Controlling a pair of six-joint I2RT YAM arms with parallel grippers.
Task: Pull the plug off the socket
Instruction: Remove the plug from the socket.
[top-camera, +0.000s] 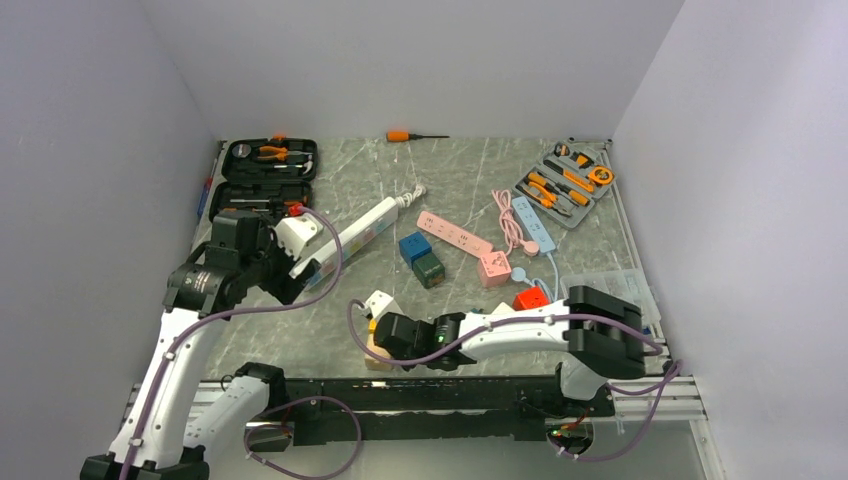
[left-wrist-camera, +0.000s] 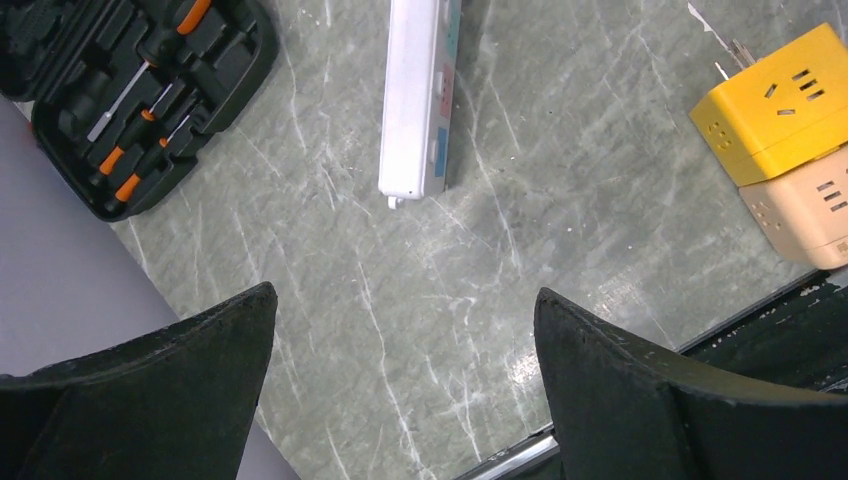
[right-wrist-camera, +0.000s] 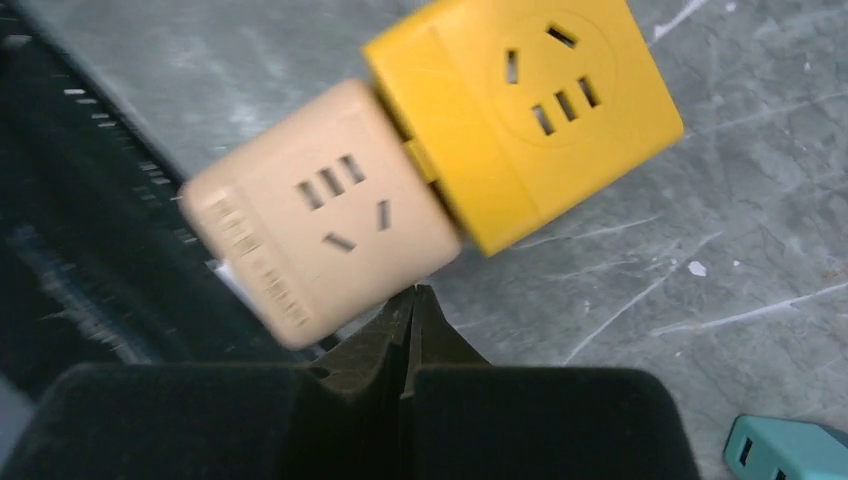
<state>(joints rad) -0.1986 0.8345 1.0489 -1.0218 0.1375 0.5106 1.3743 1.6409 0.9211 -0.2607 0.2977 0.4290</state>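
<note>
A yellow cube adapter (right-wrist-camera: 530, 100) is joined to a beige cube adapter (right-wrist-camera: 310, 210) near the table's front edge; both also show in the left wrist view, yellow (left-wrist-camera: 780, 100) and beige (left-wrist-camera: 812, 205). In the top view the pair (top-camera: 374, 340) lies just left of my right gripper (top-camera: 388, 336). My right gripper (right-wrist-camera: 414, 292) is shut and empty, its tips at the beige cube's lower edge. My left gripper (left-wrist-camera: 405, 300) is open and empty above bare table, below the end of a white power strip (left-wrist-camera: 418, 100). In the top view the left gripper (top-camera: 287, 277) is beside that strip (top-camera: 350, 235).
A black open tool case (top-camera: 267, 175) stands at the back left, a grey tool tray (top-camera: 565, 185) at the back right. A pink power strip (top-camera: 455, 232), a blue strip (top-camera: 533, 225), blue and green cubes (top-camera: 421, 258), a pink cube (top-camera: 493, 268) and a red cube (top-camera: 530, 298) lie mid-table.
</note>
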